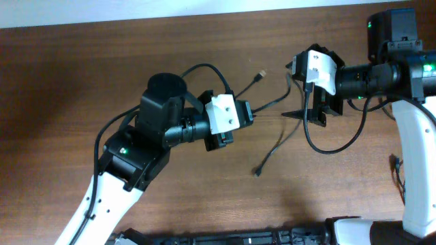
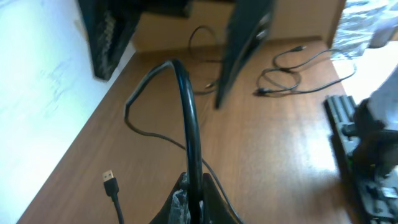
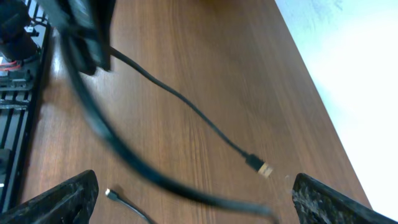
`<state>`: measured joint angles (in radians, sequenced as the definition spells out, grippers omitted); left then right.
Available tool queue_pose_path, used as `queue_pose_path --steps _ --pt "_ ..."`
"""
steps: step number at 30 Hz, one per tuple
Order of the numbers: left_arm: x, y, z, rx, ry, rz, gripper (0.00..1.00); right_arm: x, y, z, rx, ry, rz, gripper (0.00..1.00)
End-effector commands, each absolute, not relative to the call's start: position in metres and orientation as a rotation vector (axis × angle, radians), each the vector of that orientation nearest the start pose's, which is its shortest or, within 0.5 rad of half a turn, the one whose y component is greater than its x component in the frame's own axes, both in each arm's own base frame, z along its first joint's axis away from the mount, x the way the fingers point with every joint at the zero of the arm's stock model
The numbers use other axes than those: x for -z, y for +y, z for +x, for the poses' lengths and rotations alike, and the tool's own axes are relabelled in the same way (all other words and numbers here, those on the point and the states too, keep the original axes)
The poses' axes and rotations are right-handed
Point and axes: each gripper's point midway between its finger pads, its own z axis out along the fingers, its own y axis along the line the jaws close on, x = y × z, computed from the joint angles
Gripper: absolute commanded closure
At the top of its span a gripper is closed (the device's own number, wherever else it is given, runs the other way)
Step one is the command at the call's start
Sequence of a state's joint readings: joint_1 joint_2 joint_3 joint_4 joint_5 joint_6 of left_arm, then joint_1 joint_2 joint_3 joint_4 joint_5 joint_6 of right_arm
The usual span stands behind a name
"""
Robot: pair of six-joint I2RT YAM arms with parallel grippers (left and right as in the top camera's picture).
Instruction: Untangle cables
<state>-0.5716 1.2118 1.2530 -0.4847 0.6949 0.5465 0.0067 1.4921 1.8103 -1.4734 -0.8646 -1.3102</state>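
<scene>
A thin black cable with a gold USB plug (image 1: 261, 75) runs across the table to my left gripper (image 1: 249, 113), which is shut on it. In the left wrist view the closed jaws (image 2: 194, 202) hold the cable, which loops up in front of them, with the USB plug (image 2: 109, 178) to their left. The other side of this cable (image 1: 278, 144) hangs from my left gripper and ends in a small plug near the table's middle; it also shows in the left wrist view (image 2: 292, 78). My right gripper (image 1: 291, 92) is open and empty above this cable. The right wrist view shows its wide-apart fingers (image 3: 193, 199), the USB plug (image 3: 263, 168) and a small plug (image 3: 109, 194).
Thick black arm wires loop by both wrists (image 1: 330, 146) (image 3: 106, 134). A black rack (image 1: 272, 237) lies along the table's front edge. Another thin cord end (image 1: 395, 162) shows beside the right arm's white base.
</scene>
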Motion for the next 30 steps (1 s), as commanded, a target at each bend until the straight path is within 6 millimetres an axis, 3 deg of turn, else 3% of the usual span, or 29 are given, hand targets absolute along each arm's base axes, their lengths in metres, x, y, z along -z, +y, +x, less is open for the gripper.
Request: queue_pose_path --steps 1,2,3,4,6,13,15,16,19,22,26,30 --pt "-0.357 -0.287 0.22 0.767 1.295 1.438 1.0 -0.354 0.141 0.28 -0.561 1.555 -1.56 0.01" --pt "-0.357 -0.287 0.219 0.776 1.288 1.442 1.0 -0.356 0.143 0.279 -0.576 1.542 -1.555 0.03" --pt "-0.357 -0.287 0.218 0.777 1.289 1.442 1.0 -0.357 0.143 0.278 -0.575 1.529 -1.561 0.17" --pt "-0.357 -0.287 0.219 0.776 1.288 1.441 1.0 -0.356 0.143 0.278 -0.572 1.526 -1.563 0.51" --pt "-0.358 -0.287 0.22 0.77 1.284 1.438 1.0 -0.356 0.143 0.278 -0.577 1.53 -1.562 0.96" --pt "-0.356 -0.285 0.228 0.718 1.313 1.418 0.97 -0.353 0.144 0.269 -0.624 1.567 -1.557 0.96" --pt "-0.356 -0.284 0.23 0.712 1.318 1.414 0.53 -0.353 0.144 0.269 -0.623 1.567 -1.558 0.96" --pt "-0.353 -0.282 0.234 0.682 1.343 1.403 0.01 -0.353 0.143 0.27 -0.622 1.568 -1.556 0.96" --pt "-0.343 -0.276 0.244 0.614 1.418 1.381 0.01 -0.349 0.14 0.272 -0.594 1.592 -1.562 0.96" --pt "-0.34 -0.274 0.245 0.605 1.438 1.381 0.01 -0.35 0.13 0.293 -0.555 1.716 -1.436 0.96" --pt "-0.337 -0.271 0.249 0.577 1.463 1.372 0.01 -0.359 0.087 0.352 -0.397 1.995 -0.978 0.96" --pt "-0.332 -0.263 0.262 0.484 1.52 1.335 0.01 -0.386 0.045 0.391 -0.292 1.998 -0.652 0.96"
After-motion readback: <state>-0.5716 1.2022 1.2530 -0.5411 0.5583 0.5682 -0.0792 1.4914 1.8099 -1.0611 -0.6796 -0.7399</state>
